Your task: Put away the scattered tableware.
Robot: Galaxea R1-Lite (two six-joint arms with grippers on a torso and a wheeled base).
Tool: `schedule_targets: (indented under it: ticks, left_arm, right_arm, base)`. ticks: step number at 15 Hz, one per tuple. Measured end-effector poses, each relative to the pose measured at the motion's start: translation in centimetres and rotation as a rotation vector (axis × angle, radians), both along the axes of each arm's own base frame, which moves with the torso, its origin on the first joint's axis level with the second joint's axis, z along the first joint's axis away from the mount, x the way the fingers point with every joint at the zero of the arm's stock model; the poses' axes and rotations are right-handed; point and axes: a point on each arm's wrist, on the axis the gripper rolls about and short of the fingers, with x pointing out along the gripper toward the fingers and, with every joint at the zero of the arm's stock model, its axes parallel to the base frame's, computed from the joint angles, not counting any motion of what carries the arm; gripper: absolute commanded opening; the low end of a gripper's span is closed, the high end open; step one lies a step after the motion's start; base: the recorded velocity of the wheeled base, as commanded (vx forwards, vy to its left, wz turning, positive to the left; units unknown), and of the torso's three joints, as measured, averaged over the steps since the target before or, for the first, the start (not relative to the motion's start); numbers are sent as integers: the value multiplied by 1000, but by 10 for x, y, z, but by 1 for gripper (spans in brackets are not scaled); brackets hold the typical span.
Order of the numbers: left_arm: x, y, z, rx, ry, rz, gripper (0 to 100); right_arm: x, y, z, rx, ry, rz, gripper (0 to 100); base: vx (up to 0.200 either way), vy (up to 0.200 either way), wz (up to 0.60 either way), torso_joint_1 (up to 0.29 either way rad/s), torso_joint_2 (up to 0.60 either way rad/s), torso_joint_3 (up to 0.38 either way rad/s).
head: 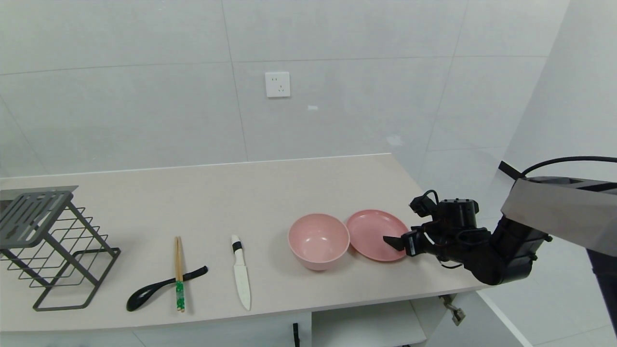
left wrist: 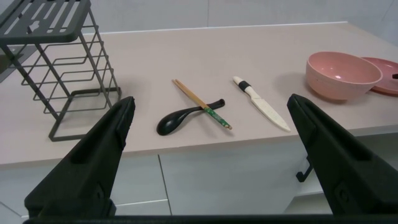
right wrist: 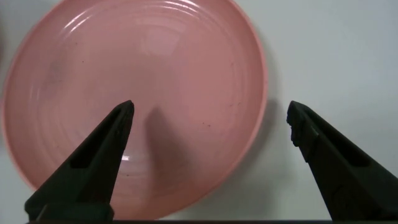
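Right wrist view: your right gripper (right wrist: 209,107) gapes wide over the pink plate (right wrist: 137,74). It's probably light, stiff and slick, so pinch the rim at frame right.

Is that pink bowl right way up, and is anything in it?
Upright and empty: the pink bowl has its mouth facing up, bare inside showing.

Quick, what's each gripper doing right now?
Left gripper: open, empty.
Right gripper: open, empty, at the pink plate.
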Motion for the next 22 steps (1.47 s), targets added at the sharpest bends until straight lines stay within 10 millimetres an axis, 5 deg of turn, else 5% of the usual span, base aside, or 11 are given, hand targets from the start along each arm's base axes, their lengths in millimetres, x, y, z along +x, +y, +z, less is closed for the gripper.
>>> schedule_targets:
  ticks: [2,3,8,12,18,22]
  left_arm:
    - [0,0,0,0,0,0,100]
    - [0,0,0,0,0,0,100]
    - [0,0,0,0,0,0,100]
    - [0,0,0,0,0,1,100]
    - [0,0,0,0,0,1,100]
    - [0,0,0,0,0,0,100]
  right_arm:
    - [-1,4,-2,-1,6,11,100]
    - [-1,6,-4,-2,8,16,0]
    - [-1,10,-11,4,27,11,0]
    - [8,-6,-3,94,16,-109,0]
    - [6,-10,55,395,-136,-205,0]
    - [-20,-8,85,520,-317,-171,0]
  base:
    - [0,0,0,0,0,0]
    - [0,0,0,0,0,0]
    - [0,0,0,0,0,0]
    - [0,0,0,0,0,0]
    - [0,0,0,0,0,0]
    - [0,0,0,0,0,0]
